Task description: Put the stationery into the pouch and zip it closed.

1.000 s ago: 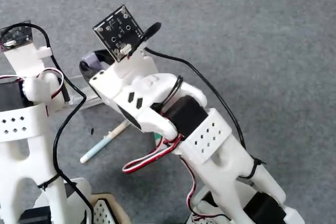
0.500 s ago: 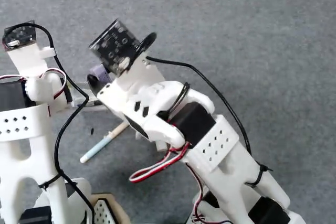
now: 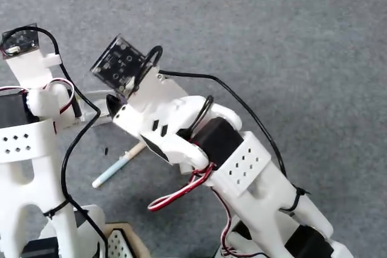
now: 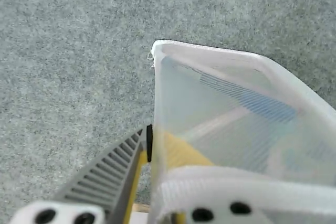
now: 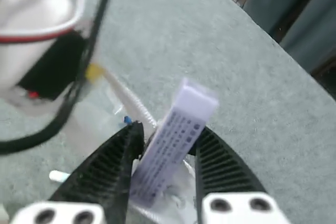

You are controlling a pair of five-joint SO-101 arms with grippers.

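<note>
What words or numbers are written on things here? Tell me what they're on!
On the eraser in the right gripper: dark lines of print on its sleeve, too blurred to read.
On the camera board on an arm's wrist: tiny marks, too small to read.
On the pouch: no readable text.

The flat felt worktop (image 3: pixel 302 40) was a speckled grey. The see-through white mesh pouch (image 4: pixel 226 114) showed faint blue stripes and a yellow patch inside. The lilac block eraser (image 5: pixel 191 103) carried dark print. The right claw (image 5: pixel 168 135) had black ribbed fingers (image 5: pixel 110 166). The slim cream pen (image 3: pixel 118 167) was pale blue at one end.
</note>
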